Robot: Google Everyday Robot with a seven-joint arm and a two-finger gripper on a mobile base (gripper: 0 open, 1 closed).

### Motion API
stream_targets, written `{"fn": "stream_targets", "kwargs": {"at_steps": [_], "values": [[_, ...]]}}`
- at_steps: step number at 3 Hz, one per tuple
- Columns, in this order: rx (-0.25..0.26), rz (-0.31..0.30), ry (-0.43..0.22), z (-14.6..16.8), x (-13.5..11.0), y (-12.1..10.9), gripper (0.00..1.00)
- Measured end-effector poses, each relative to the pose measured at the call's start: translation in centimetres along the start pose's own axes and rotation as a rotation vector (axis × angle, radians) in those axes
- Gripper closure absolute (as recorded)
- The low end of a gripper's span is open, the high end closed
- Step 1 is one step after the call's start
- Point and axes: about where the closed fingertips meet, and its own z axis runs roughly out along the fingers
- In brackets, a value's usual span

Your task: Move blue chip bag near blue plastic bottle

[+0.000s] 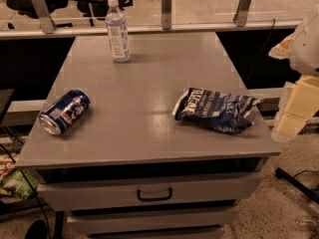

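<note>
1. Camera view, the only one: a grey, flat-topped rectangular table [149, 148] filled the middle of the scene, seen from above its front edge. Grey drawers sat beneath the top, the uppermost with a dark loop handle [154, 194].
2. The blue chip bag [217, 109], a crinkled dark navy foil packet with white lettering, lay flat on the right side of the table, towards the front right corner. Its long side ran left to right, and its right end reached almost to the table's right edge.
3. The blue plastic bottle [117, 31], tall and clear with a white cap and a pale label bearing blue and red marks, stood upright at the far end of the table, left of centre. It was well apart from the bag, with bare tabletop between them.
4. A blue metal soda can [64, 112] lay on its side near the table's left edge, its silver end pointing front-left, well apart from both bag and bottle.
5. The end effector [293, 114], a cream-coloured blocky part below the robot's white arm [308, 44], hung at the right edge of the scene, just beside the table's front right corner. It was near the bag's right end but apart from it. It was wide open.
6. Behind the table ran a glass panel held by upright metal posts [166, 6]. A green packet [15, 183] lay on the floor at lower left.
</note>
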Motion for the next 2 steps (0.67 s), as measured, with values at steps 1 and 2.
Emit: {"fn": "stream_targets", "kwargs": {"at_steps": [1, 2], "values": [[0.000, 0.000, 0.000, 0.0, 0.0, 0.0, 0.00], [-0.023, 0.019, -0.024, 1.6, -0.6, -0.3, 0.00]]}}
